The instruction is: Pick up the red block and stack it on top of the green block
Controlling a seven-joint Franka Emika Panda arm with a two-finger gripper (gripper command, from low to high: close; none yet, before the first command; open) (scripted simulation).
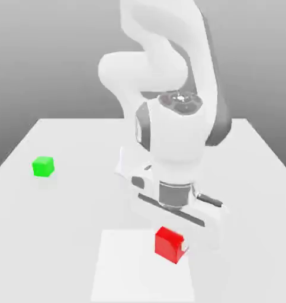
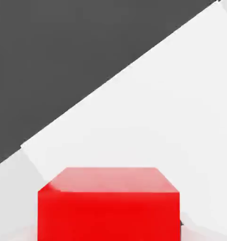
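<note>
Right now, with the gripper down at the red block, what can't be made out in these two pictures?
- Exterior view: the gripper is hidden behind the hand's body and the red block.
- Exterior view: whether the red block rests on the table or is lifted.
- Hand view: the red block's lower part, cut off by the picture's edge.

A plain white worktop [image 1: 74, 195] fills the lower part of the exterior view, its far edge straight against a grey backdrop [image 1: 50, 53] that shades from paler above to darker below. Light is soft and even. A brighter rectangular patch [image 1: 127, 266] lies near the front.
</note>
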